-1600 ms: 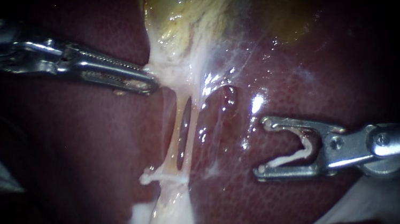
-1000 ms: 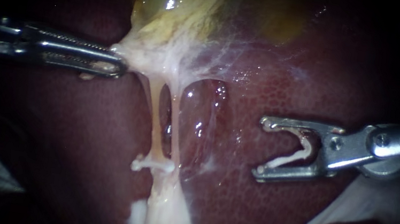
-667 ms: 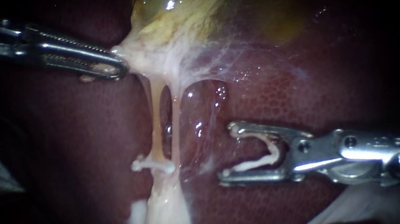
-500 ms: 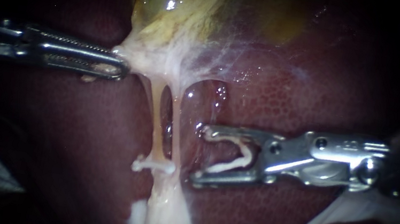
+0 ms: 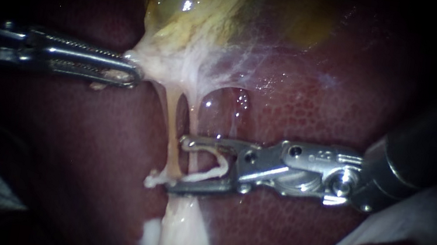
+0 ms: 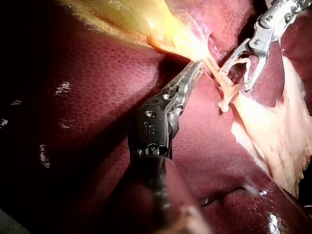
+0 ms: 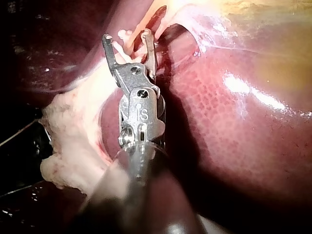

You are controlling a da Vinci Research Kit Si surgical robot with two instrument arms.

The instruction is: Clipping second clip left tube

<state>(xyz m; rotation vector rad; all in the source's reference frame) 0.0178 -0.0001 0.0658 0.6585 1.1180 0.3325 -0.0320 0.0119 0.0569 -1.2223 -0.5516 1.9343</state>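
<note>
My left instrument (image 5: pixel 129 71) comes in from the left, its jaws shut on pale tissue at the neck of the yellow gallbladder (image 5: pixel 203 1), pulling it leftward. Two thin tubes hang below: the left tube (image 5: pixel 171 132) and the right tube (image 5: pixel 195 121). A white clip (image 5: pixel 153 178) sits across the left tube low down. My right instrument (image 5: pixel 181 163) holds a bent white clip (image 5: pixel 216 169) between wide-standing jaws. The right tube lies between them, and their tips reach the left tube just above the lower clip. In the right wrist view the jaws (image 7: pixel 126 36) have come up to the tubes.
Dark red liver (image 5: pixel 306 95) surrounds the tubes on both sides. Pale fatty tissue (image 5: pixel 181 241) spreads below the tubes, also seen in the left wrist view as fatty tissue (image 6: pixel 273 141). White gauze-like material (image 5: pixel 407 231) lies under the right shaft.
My left instrument first drew the gallbladder neck leftward, then held still. My right instrument travelled left across the liver until its jaws, still carrying the clip, reach the left tube.
</note>
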